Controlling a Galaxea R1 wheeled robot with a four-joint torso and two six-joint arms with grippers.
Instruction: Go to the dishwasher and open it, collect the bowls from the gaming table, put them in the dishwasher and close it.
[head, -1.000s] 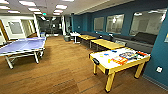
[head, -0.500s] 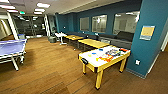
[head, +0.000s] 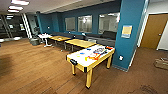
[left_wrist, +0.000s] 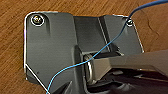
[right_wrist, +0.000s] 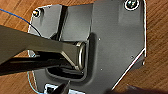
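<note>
The gaming table (head: 91, 57) stands on wood floor (head: 37, 72) just beside a blue pillar (head: 130, 32). Plain yellow-topped desks (head: 80, 43) stand behind it. Whether either gripper is open or holding anything, I cannot tell.

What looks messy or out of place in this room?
Nothing much stands out. The gaming table carries a loose scatter of colourful items, too blurred to identify. A brown box-like thing sits alone on the floor near the wooden door.

A dark plate (left_wrist: 52, 47) with round fittings at its corners (part of the robot) hangs over a brown wooden floor (left_wrist: 12, 75). A grey jointed bar (left_wrist: 130, 62) meets the plate at a metal ring. A thin blue wire (left_wrist: 110, 42) crosses in front of the plate and bar.
</note>
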